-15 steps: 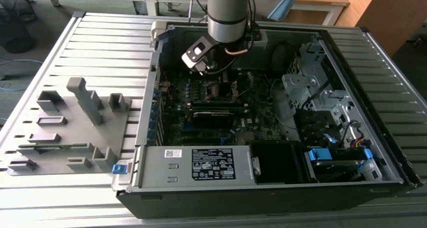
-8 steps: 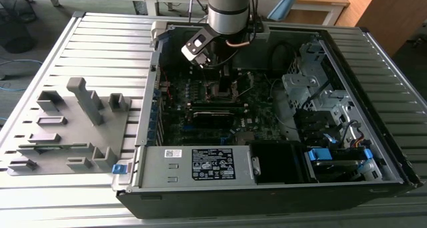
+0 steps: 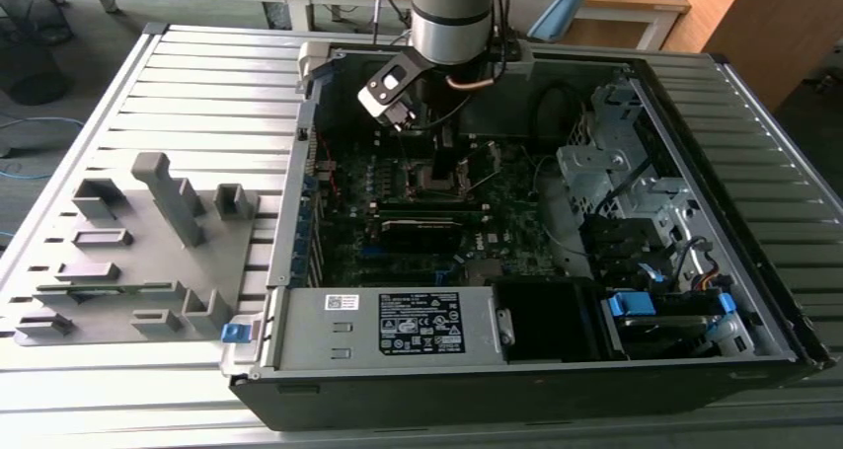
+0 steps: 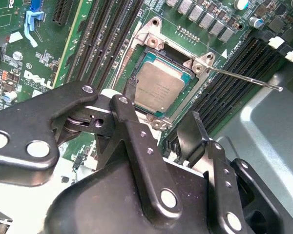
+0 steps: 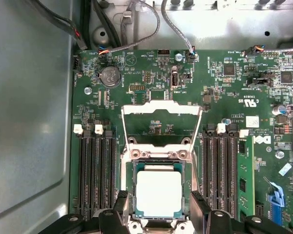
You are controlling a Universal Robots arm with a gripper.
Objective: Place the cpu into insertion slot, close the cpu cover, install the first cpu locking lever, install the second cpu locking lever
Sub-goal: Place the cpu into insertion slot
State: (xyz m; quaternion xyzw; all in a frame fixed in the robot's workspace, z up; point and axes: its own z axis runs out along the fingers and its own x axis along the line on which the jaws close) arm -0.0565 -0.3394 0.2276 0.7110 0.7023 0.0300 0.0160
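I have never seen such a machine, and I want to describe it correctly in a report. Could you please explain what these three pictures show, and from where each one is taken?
This is one robot arm reaching down into an open computer case that lies on a slatted metal table. The exterior view comes from a camera off the arm; a grey parts holder lies at the exterior view's left. Both wrist views come from cameras riding on the arm, looking at the green motherboard. The black jaws stand open, one on each side of the cpu, holding nothing. The cpu sits in the insertion slot. The cpu cover is swung up, not closed.
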